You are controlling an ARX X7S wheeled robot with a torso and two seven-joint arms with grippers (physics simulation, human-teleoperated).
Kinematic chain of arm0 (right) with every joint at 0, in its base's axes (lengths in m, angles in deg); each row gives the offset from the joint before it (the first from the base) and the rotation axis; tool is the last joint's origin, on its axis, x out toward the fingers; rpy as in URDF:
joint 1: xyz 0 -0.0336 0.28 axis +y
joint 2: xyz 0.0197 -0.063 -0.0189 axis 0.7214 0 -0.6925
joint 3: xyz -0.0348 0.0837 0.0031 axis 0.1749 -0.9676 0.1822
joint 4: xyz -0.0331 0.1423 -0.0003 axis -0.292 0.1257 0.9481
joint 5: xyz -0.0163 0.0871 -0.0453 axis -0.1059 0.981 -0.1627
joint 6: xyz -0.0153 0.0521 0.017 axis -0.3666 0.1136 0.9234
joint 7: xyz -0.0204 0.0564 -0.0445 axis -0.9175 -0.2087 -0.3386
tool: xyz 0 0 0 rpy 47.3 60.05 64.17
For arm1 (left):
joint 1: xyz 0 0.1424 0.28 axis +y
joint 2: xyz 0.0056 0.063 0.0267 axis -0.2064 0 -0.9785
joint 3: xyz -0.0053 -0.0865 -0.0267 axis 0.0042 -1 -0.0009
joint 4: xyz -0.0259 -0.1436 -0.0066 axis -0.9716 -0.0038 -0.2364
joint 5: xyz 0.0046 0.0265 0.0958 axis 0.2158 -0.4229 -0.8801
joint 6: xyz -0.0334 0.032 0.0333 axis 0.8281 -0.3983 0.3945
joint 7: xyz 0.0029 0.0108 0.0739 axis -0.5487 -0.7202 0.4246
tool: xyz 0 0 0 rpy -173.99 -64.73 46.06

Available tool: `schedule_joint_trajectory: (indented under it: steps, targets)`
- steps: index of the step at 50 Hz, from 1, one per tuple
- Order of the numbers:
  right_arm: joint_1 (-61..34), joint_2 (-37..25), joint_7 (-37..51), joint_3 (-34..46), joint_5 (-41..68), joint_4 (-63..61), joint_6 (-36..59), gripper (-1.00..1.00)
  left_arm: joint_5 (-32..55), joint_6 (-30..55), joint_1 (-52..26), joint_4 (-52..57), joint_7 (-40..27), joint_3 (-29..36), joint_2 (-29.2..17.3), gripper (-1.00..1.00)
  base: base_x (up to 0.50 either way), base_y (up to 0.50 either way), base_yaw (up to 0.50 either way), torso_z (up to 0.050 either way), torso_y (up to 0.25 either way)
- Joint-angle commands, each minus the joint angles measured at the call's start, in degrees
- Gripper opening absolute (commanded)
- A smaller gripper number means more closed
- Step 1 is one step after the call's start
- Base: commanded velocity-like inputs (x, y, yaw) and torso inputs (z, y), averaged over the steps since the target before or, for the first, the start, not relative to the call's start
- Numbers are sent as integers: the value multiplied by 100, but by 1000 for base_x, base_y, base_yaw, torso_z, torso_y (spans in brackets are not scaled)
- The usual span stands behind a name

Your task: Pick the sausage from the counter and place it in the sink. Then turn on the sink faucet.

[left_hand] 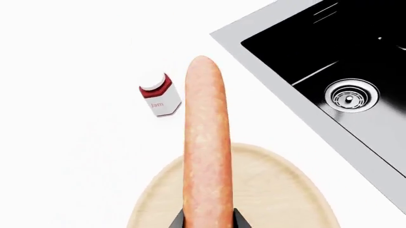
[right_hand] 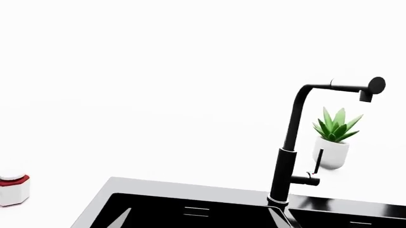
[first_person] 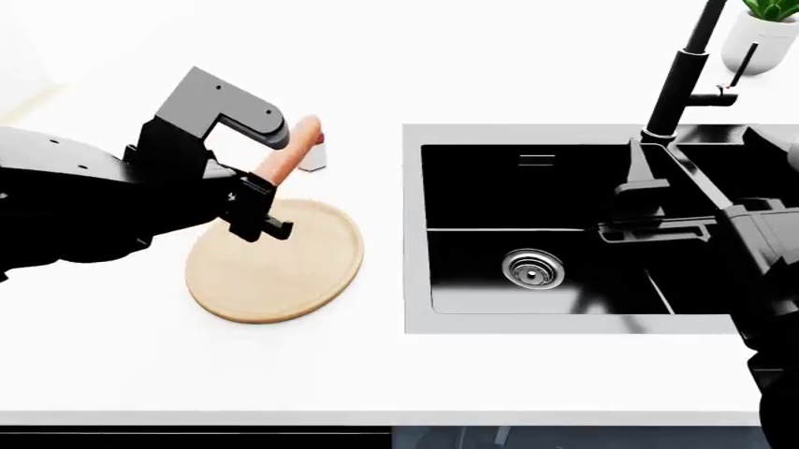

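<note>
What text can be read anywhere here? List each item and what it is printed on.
"Jam" – on the white label of the small red-capped jar standing on the counter, read in the left wrist view.
In the head and right wrist views the jar shows no legible print.
No other words, numbers or signs appear.

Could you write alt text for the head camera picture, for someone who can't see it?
The robot's left claw holds a sausage raised over a round wooden board on a white counter. To the right lies a black sink with a tall black faucet behind it.
</note>
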Motion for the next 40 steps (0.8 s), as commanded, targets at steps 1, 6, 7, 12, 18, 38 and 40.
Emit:
schedule_joint_trajectory:
  steps: [1, 6, 7, 12, 18, 38, 40]
  targets:
    - [53, -22, -78, -48, -70, -34, -75, 100, 17, -23, -35, 31, 7, 8, 22, -100, 0, -191, 0, 0, 0]
    - [38, -26, -91, -47, -67, -54, -63, 100, 34, -21, -32, 51, 4, 8, 15, -100, 0, -194, 0, 0, 0]
    - [28, -27, -90, -47, -59, -56, -58, 100, 40, -17, -36, 55, 3, 7, 14, -100, 0, -195, 0, 0, 0]
    - [-17, -24, -68, -46, -30, -56, -31, 100, 36, -19, -50, 52, 7, 12, 13, -100, 0, -195, 0, 0, 0]
    - [-54, -9, -54, -34, -12, -47, -1, 100, 31, -30, -47, 50, -1, 16, 8, -100, 0, -195, 0, 0, 0]
    - [-15, -21, -46, -67, -2, -45, -30, 100, -21, -65, -85, 22, 35, 51, 20, -100, 0, -207, 0, 0, 0]
    - [-18, -14, -55, -59, -7, -39, -24, 100, -18, -63, -85, 24, 26, 51, 18, -100, 0, -279, 0, 0, 0]
